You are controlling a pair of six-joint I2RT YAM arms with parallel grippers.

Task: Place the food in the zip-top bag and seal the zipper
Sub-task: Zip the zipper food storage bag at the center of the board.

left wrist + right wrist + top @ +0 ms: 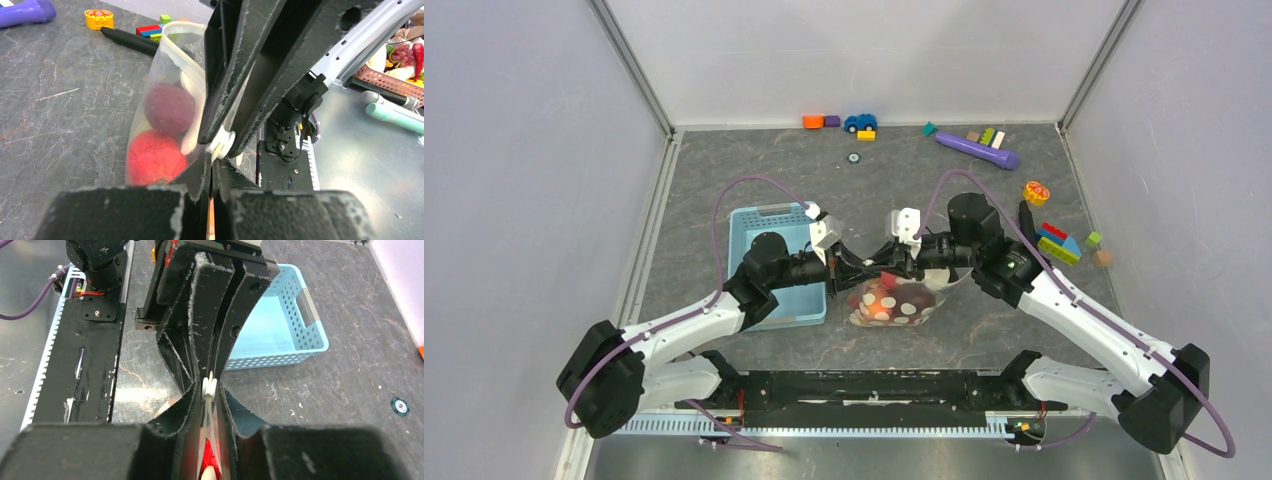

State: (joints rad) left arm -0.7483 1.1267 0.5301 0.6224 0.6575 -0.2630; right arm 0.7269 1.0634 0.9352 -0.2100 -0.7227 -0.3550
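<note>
The zip-top bag, clear with white dots, hangs upright between the two arms just right of the basket. The food is inside it: a maroon ball above a red ball, with red and orange pieces showing from above. My left gripper is shut on the bag's top edge at the zipper. My right gripper faces it tip to tip, its jaws closed narrowly on the zipper's white slider. The slider sits right against the left fingertips.
A light blue basket stands directly left of the bag, under the left wrist. Coloured blocks and a yellow-orange piece lie to the right. A toy car, more blocks and a purple tube lie along the back wall.
</note>
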